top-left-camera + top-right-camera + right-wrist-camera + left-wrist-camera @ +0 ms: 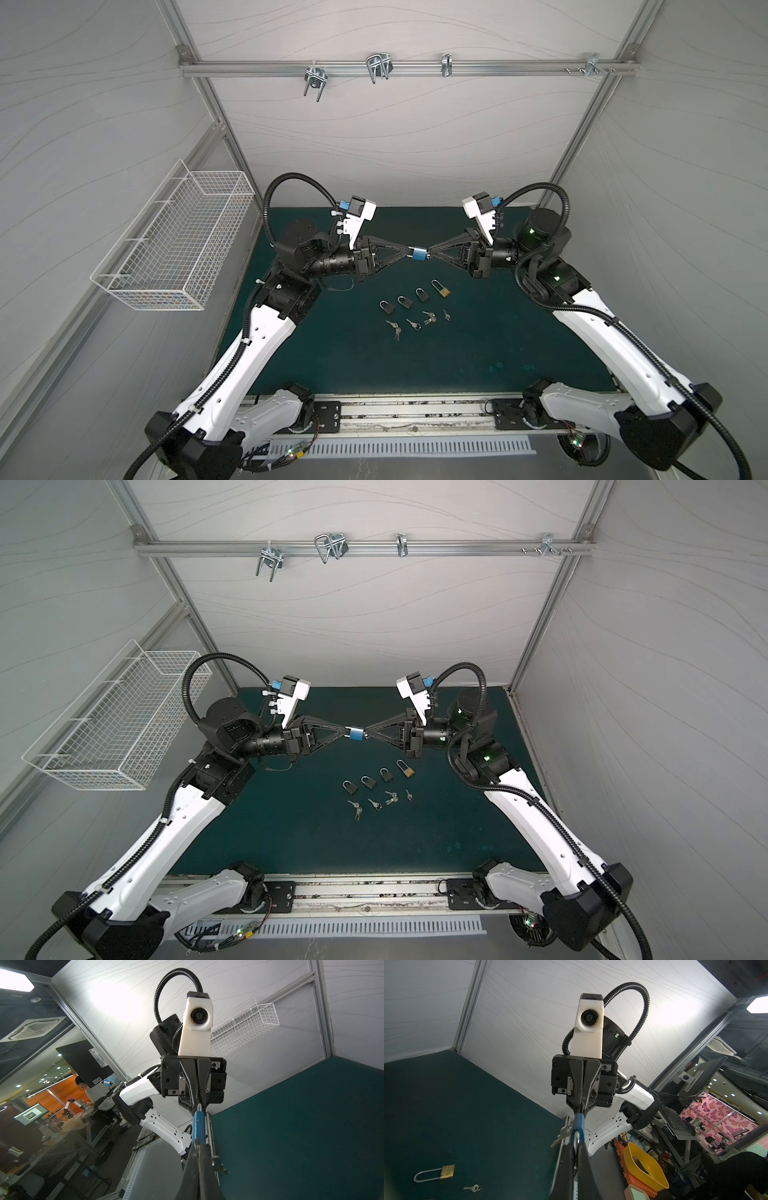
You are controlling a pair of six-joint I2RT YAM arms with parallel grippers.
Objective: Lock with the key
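Heads up: your blue padlock (419,254) is up in the air over the middle of the green mat (498,332), strung between both arms. Your left gripper (409,252) is clenched on the shackle end. Your right gripper (430,253) is clamped tight at the opposite end, on what looks like the key (365,734) stuck in the body, with a spare key (563,1132) dangling beside it. On the mat nearer the arm bases you've got a row of three black padlocks (404,301) plus a brass padlock (440,289), and loose key sets (413,323) lie just in front of them. Container-wise, the white wire basket (174,249) hangs on the left wall, well apart from all that. Outside the cell, the left wrist view shows a yellow tub (654,1176) with a dark flat thing (640,1165) in it - can't tell what.
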